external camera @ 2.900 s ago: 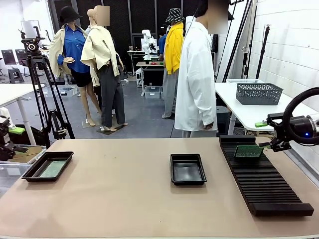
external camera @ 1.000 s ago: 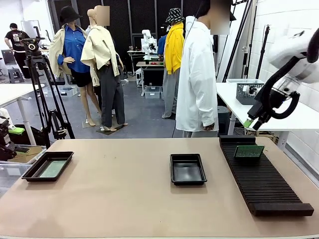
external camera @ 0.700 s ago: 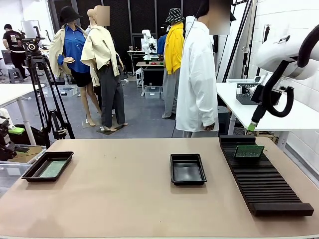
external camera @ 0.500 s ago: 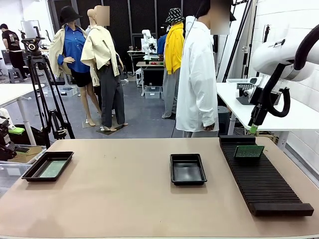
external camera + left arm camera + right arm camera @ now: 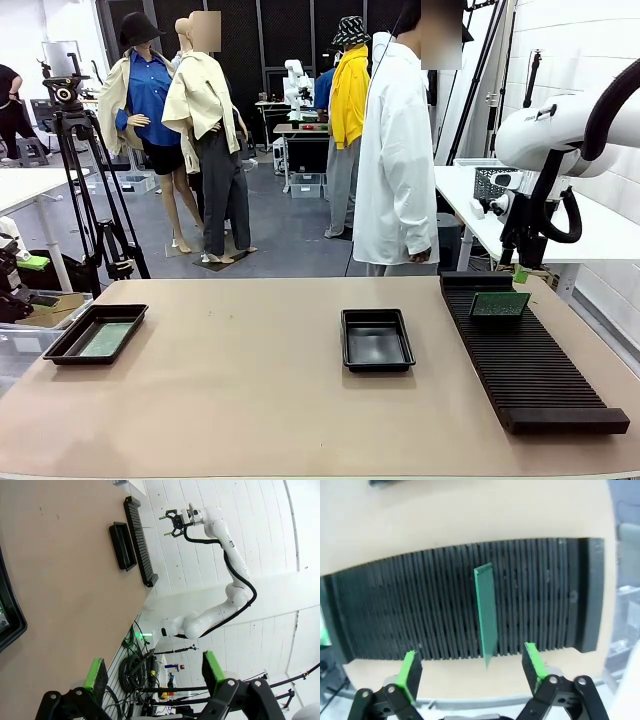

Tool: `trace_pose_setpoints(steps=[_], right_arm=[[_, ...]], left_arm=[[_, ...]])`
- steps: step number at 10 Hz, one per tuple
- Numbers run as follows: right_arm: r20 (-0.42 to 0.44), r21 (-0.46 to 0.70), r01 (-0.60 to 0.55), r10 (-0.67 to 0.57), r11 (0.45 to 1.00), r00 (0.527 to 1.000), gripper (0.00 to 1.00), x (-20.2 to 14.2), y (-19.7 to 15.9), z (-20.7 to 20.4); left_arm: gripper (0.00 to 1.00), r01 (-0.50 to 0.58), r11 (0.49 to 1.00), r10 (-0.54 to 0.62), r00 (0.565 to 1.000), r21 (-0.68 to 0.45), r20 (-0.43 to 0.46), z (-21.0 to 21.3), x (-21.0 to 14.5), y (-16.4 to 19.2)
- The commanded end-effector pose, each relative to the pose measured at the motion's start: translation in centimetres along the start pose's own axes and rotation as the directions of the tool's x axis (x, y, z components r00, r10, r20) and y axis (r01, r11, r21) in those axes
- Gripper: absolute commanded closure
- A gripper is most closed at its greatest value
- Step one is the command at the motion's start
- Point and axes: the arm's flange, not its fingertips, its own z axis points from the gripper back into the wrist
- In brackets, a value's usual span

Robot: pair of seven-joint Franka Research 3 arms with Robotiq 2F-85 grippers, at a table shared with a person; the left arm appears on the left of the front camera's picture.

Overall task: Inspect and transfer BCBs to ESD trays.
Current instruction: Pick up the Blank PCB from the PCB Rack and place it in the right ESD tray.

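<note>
One green BCB (image 5: 499,304) stands upright in a slot at the far end of the black ribbed rack (image 5: 525,352). My right gripper (image 5: 519,272) hangs just above and behind it, open, and touches nothing. Looking down from the right wrist, the BCB (image 5: 486,612) is edge-on between and beyond the open right gripper (image 5: 472,672). One black ESD tray (image 5: 376,339) sits mid-table with nothing in it. A second ESD tray (image 5: 97,333) at the left holds a green BCB (image 5: 106,338). My left gripper (image 5: 155,672) is open and holds nothing, off the table's left end.
A person in a white coat (image 5: 394,160) stands at the far side of the table, behind the middle tray. A tripod (image 5: 75,170) stands beyond the far left corner. A white side table with a mesh basket (image 5: 490,180) is behind the right arm.
My right arm has turned its gripper to point down just above the board in the rack, staying open. The left gripper, board and trays have not moved.
</note>
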Motion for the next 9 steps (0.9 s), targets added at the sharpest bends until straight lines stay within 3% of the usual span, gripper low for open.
trace_pose_setpoints(steps=[1,9], right_arm=[[-0.019,-0.066,-0.040,0.039,0.997,0.999,0.00,-0.1,1.4,-0.9],[-0.053,-0.103,-0.021,0.016,0.994,0.998,0.00,0.3,0.3,-5.0]], left_arm=[[0.00,-0.011,1.000,0.011,1.000,0.011,-0.002,0.2,0.1,-0.1],[0.00,-0.011,1.000,0.011,1.000,0.011,-0.002,0.2,0.1,-0.1]])
